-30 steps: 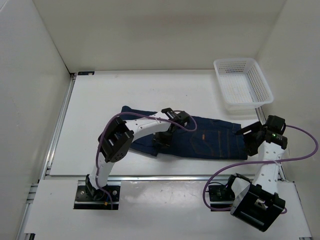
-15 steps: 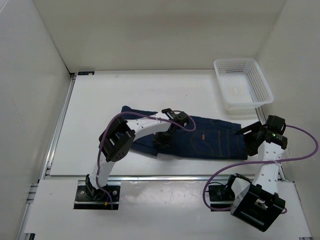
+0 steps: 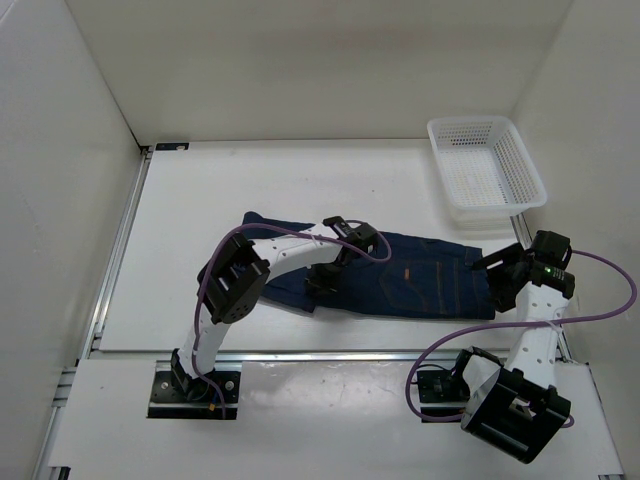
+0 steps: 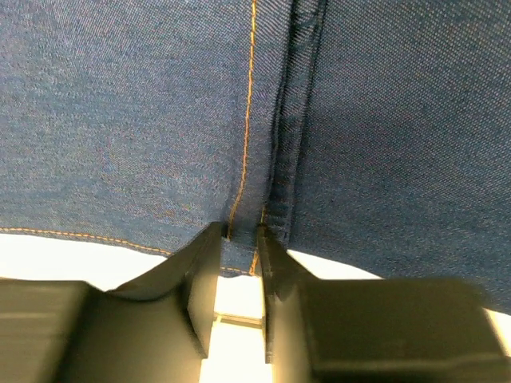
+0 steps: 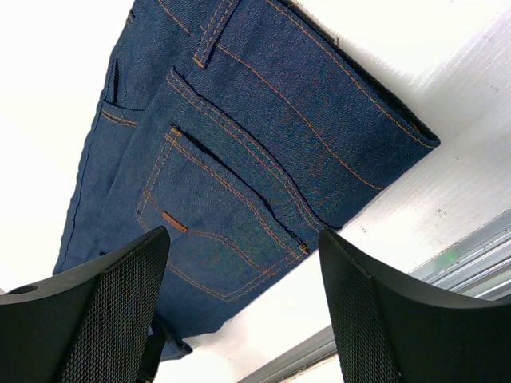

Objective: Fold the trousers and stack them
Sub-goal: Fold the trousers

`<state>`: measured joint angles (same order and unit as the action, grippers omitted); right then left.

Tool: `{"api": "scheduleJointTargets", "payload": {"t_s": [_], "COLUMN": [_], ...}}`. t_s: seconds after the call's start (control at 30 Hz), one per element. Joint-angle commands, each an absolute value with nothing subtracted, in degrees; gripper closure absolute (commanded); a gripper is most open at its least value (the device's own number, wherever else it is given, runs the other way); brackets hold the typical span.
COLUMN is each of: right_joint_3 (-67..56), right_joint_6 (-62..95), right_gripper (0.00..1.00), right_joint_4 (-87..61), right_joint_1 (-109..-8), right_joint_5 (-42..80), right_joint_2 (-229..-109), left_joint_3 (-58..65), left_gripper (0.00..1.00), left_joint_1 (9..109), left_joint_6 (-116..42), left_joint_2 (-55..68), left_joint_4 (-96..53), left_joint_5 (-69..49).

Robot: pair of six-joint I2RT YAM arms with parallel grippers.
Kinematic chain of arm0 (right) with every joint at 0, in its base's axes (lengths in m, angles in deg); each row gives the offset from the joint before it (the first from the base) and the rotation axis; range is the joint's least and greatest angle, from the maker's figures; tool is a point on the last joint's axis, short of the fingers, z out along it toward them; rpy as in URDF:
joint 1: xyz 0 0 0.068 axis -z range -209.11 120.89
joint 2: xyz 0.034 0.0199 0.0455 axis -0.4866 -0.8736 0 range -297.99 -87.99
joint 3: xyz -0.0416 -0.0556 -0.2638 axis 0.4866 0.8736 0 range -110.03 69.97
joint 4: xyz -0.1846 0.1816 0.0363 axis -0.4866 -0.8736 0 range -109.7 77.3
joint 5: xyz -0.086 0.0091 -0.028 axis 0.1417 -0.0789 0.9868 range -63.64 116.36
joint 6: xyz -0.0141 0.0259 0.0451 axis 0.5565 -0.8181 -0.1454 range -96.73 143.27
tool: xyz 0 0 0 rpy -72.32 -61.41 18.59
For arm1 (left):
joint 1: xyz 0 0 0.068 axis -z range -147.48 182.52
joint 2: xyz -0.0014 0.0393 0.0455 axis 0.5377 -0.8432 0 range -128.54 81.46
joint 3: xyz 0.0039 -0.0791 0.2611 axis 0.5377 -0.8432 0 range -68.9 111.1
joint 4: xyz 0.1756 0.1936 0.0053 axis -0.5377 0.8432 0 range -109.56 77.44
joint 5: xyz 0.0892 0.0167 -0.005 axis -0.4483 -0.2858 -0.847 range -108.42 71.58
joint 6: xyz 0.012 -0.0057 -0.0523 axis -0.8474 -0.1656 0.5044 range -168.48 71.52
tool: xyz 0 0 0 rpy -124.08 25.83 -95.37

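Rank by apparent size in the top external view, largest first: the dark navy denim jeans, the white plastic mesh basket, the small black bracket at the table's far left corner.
1. dark navy denim jeans
2. white plastic mesh basket
3. small black bracket, by far the smallest

Bare table (image 3: 250, 180) lies open behind the trousers (image 3: 430, 285); the basket (image 3: 470, 122) blocks the far right corner.

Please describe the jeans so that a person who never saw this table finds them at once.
On the white table, look at the near half. The dark blue jeans lie there from left to right, with the waistband toward the right. They are the only dark cloth; the other thing, a white mesh basket, stands in the far right corner.
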<state>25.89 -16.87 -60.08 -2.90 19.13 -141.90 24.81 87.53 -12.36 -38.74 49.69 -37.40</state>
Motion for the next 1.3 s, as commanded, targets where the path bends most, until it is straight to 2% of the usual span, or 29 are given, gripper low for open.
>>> {"api": "scheduleJointTargets", "payload": {"t_s": [0.0, 0.03, 0.07, 0.1, 0.5, 0.77, 0.83, 0.87, 0.97, 1.0, 1.27], "right_joint_3": [25.06, 25.06, 25.06, 25.06, 25.06, 25.58, 25.58, 25.58, 25.58, 25.58, 25.58], "right_joint_6": [-16.63, -16.63, -16.63, -16.63, -16.63, -16.63, -16.63, -16.63, -16.63, -16.63, -16.63], "right_gripper": [0.2, 0.2, 0.2, 0.2, 0.2, 0.2, 0.2, 0.2, 0.2, 0.2, 0.2], "right_joint_4": [-59.81, -59.81, -59.81, -59.81, -59.81, -59.81, -59.81, -59.81, -59.81, -59.81, -59.28], "right_joint_1": [-3.1, -3.1, -3.1, -3.1, -3.1, -3.1, -3.1, -3.1, -3.1, -3.1, -3.1], "right_joint_5": [19.41, 19.41, 19.41, 19.41, 19.41, 19.41, 19.41, 19.41, 18.89, 18.89, 18.36], "right_joint_2": [-141.87, -141.87, -141.87, -141.87, -141.87, -141.87, -141.87, -141.87, -141.87, -141.87, -141.35], "left_joint_3": [26.46, 26.46, 26.46, 26.46, 25.32, 22.69, 22.06, 22.06, 24.69, 26.96, 35.42], "left_gripper": [0.69, 0.75, 0.87, 0.9, 0.9, 0.9, 0.78, 0.59, 0.35, 0.32, 0.34], "left_joint_1": [87.1, 87.1, 87.1, 87.1, 87.71, 89.65, 90.18, 90.18, 90.18, 90.18, 90.18], "left_joint_6": [-12.0, -12.0, -12.0, -12.0, -10.59, -11.12, -11.65, -11.65, -11.65, -11.65, -14.99], "left_joint_2": [-36.22, -36.75, -36.75, -36.75, -27.88, -30.34, -31.56, -32.18, -32.89, -32.89, -40.0], "left_joint_4": [49.96, 49.96, 49.96, 50.92, 56.38, 55.15, 54.27, 54.27, 55.49, 55.5, 55.5], "left_joint_5": [-38.72, -38.72, -38.72, -39.33, -40.31, -36.18, -34.95, -34.95, -37.14, -37.66, -38.2]}}
